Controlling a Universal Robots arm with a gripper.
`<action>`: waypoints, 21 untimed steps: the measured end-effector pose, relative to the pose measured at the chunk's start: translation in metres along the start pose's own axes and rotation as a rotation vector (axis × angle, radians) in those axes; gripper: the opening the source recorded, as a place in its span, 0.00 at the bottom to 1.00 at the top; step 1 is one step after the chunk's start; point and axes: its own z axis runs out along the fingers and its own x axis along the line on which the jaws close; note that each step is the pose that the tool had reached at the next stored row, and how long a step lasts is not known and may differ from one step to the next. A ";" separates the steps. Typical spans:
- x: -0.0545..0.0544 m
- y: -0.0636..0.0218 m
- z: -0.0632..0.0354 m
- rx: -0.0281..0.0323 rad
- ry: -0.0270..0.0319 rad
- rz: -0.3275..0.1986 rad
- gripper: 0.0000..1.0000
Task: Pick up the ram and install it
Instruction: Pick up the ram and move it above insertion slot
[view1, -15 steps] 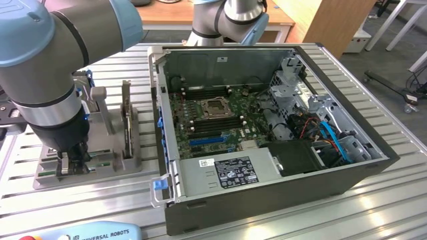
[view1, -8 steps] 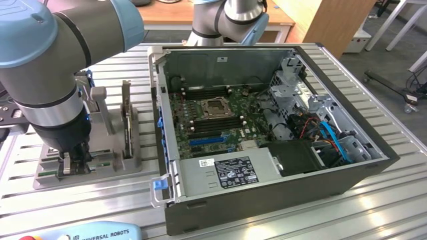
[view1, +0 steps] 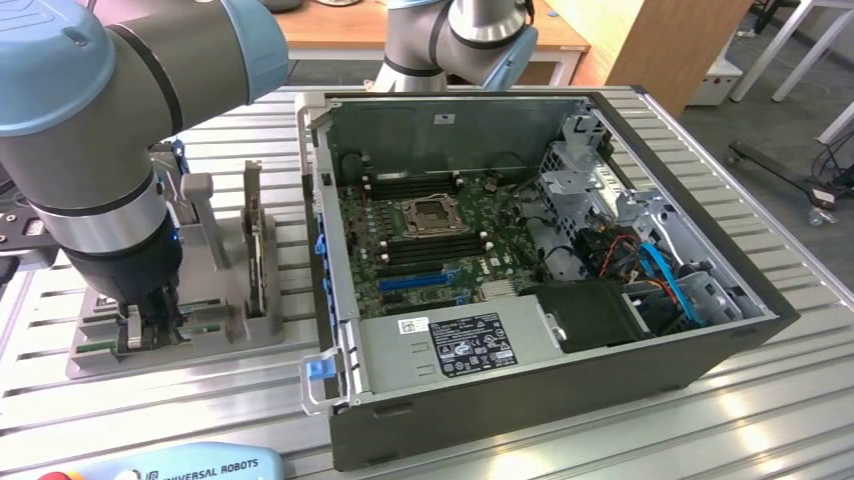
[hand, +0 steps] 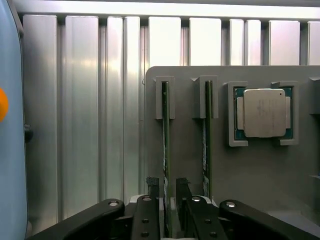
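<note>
The ram (hand: 165, 130) is a thin green stick standing on edge in a slot of the grey holder (hand: 250, 175). My gripper (hand: 167, 186) is lowered over it, one black finger on each side of the stick, with a narrow gap left on both sides; the jaws are open. In the exterior view the gripper (view1: 138, 325) is down at the holder (view1: 200, 345), at the exterior view's left of the open computer case (view1: 534, 390). The motherboard (view1: 427, 240) lies bare inside the case, with long memory slots (view1: 414, 183) beside the processor socket (view1: 435, 215).
A second green stick (hand: 207, 140) stands in the neighbouring slot, and a square silver processor chip (hand: 263, 113) rests in a pocket of the holder. Everything sits on a ribbed aluminium table (view1: 747, 400). A blue teach pendant (view1: 174, 465) lies at the front edge.
</note>
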 end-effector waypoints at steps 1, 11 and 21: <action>0.000 0.0000 0.0000 0.0000 0.0000 0.000 0.34; -0.001 -0.0001 0.0013 0.0002 0.0000 0.000 0.27; -0.002 0.0000 0.0015 0.0001 0.0032 0.000 0.27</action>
